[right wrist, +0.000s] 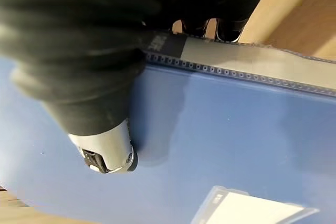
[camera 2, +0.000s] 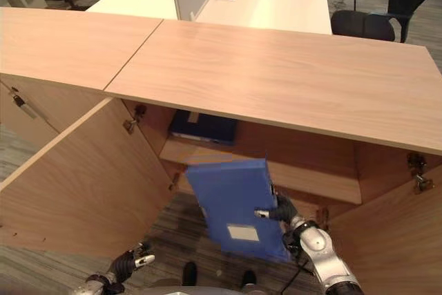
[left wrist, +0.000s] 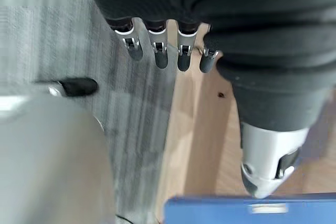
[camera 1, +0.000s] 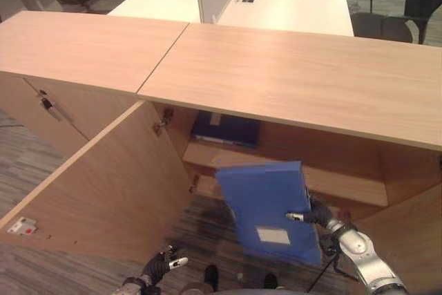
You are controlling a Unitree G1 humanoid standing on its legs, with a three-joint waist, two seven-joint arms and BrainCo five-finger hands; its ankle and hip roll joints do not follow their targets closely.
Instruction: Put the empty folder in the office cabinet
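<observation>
Blue folder [camera 1: 269, 208]: pinched at its edge by the right robot hand [camera 1: 312, 215], thumb on the face, tilted, in front of the open cabinet [camera 1: 290, 81], below its shelf [camera 1: 331, 181]. Dark folder [camera 1: 226, 129]: on that shelf. Left robot hand [camera 1: 162, 264]: low beside the open door [camera 1: 103, 184], fingers loosely straight, holding nothing.

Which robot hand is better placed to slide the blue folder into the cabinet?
Probably the right robot hand: it already grips the blue folder before the open cabinet. The left robot hand hangs low, holding nothing.
</observation>
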